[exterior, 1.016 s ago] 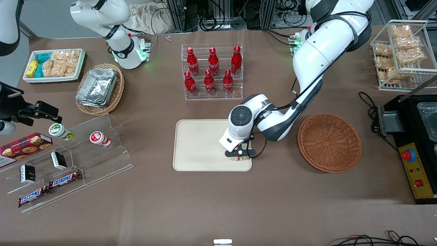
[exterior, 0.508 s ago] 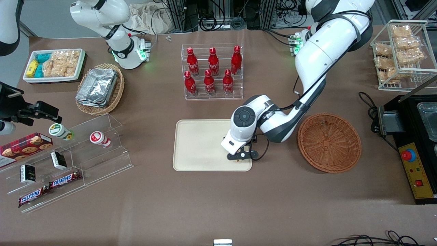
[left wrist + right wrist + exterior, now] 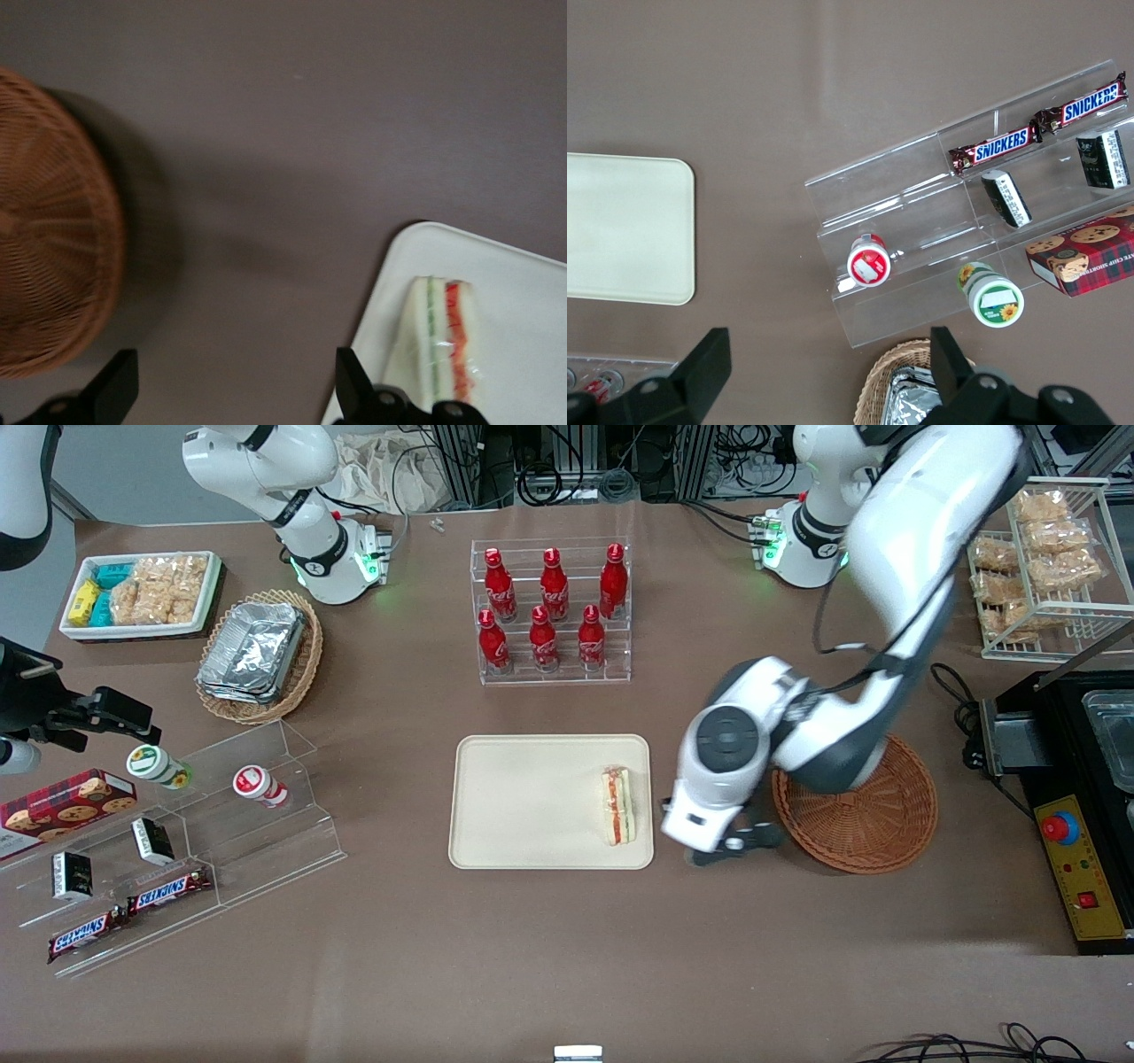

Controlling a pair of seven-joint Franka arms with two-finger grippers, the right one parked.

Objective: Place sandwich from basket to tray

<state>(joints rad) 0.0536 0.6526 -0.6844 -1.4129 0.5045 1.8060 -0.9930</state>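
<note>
The sandwich (image 3: 617,805) lies on the cream tray (image 3: 523,802), at the tray's end nearest the basket, its red and green filling facing up. In the left wrist view the sandwich (image 3: 441,347) rests on the tray (image 3: 523,319) beside one black fingertip (image 3: 350,385). My gripper (image 3: 733,843) hangs over the bare table between the tray and the reddish-brown wicker basket (image 3: 877,815), open with nothing between its fingers. My gripper (image 3: 235,390) in the wrist view stands wide open above brown tabletop. The basket (image 3: 49,266) looks empty where it shows; my arm covers part of it.
A clear rack of red bottles (image 3: 551,611) stands farther from the front camera than the tray. Toward the parked arm's end are a foil-filled tan basket (image 3: 259,654), a white snack bin (image 3: 142,593) and an acrylic shelf (image 3: 195,824) of snacks. A black control box (image 3: 1076,815) stands at the working arm's end.
My gripper let go of the sandwich on the tray, opened, rose and moved sideways toward the basket. The sandwich stays on the tray.
</note>
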